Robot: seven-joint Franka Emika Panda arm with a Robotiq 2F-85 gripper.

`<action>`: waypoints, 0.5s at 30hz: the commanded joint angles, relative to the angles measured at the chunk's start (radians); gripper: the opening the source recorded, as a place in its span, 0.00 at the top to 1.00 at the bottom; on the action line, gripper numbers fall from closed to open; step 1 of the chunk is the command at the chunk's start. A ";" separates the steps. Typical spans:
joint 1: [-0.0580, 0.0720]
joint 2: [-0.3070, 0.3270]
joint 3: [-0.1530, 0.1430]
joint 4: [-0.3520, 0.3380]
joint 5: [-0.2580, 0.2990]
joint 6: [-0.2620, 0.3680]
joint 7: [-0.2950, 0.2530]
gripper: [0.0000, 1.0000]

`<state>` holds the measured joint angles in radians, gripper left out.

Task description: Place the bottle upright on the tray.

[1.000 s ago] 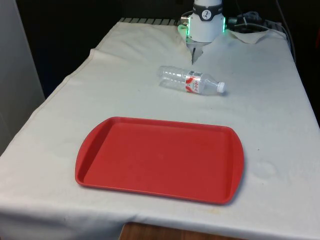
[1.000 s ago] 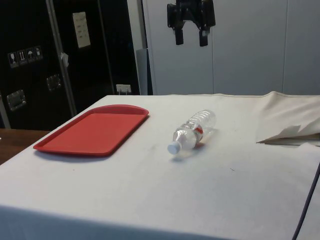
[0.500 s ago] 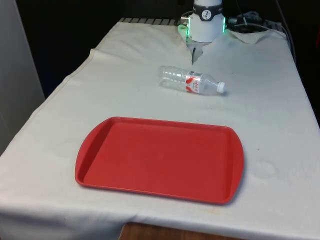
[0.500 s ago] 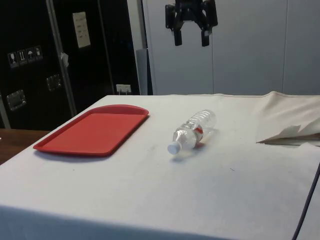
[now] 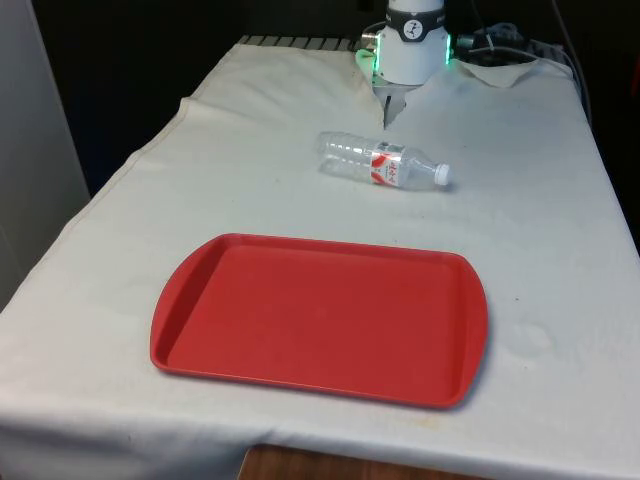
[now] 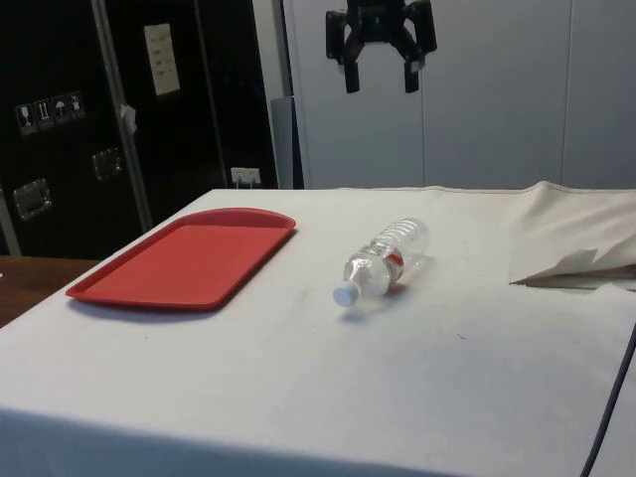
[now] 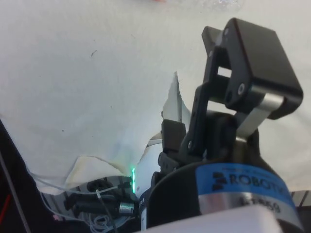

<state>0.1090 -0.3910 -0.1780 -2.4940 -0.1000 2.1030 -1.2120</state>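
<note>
A clear plastic bottle (image 5: 383,161) with a red-and-white label lies on its side on the white cloth, its white cap pointing to the front view's right. In the side view the bottle (image 6: 386,263) rests with its cap toward the camera. The red tray (image 5: 320,310) sits nearer the front edge with nothing on it, and it appears as a low red tray (image 6: 189,258) in the side view. My gripper (image 6: 381,81) hangs high above the table, roughly over the bottle, open with nothing between its fingers. In the wrist view one black finger (image 7: 243,58) shows, and an edge of the bottle (image 7: 221,4) shows past it.
The robot's base (image 5: 413,45) stands at the table's far end with cables (image 5: 500,45) beside it. A raised fold of cloth (image 6: 576,263) lies to the right of the bottle in the side view. Bare cloth separates the bottle from the tray.
The gripper has turned a little while it stays high above the table. The bottle and the tray have not moved.
</note>
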 commanded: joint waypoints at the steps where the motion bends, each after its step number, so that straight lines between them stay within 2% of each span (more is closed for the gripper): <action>1: 0.002 0.000 -0.001 -0.002 -0.001 0.006 -0.011 0.00; 5: 0.002 0.001 -0.001 -0.004 -0.001 0.006 -0.053 0.00; 6: 0.000 0.000 0.000 -0.002 0.000 0.000 -0.043 0.00; 14: 0.002 0.001 -0.001 -0.006 -0.001 0.007 -0.125 0.00; 15: 0.000 0.001 0.000 -0.004 0.000 0.000 -0.118 0.00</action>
<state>0.1090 -0.3900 -0.1780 -2.4980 -0.1000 2.1030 -1.3300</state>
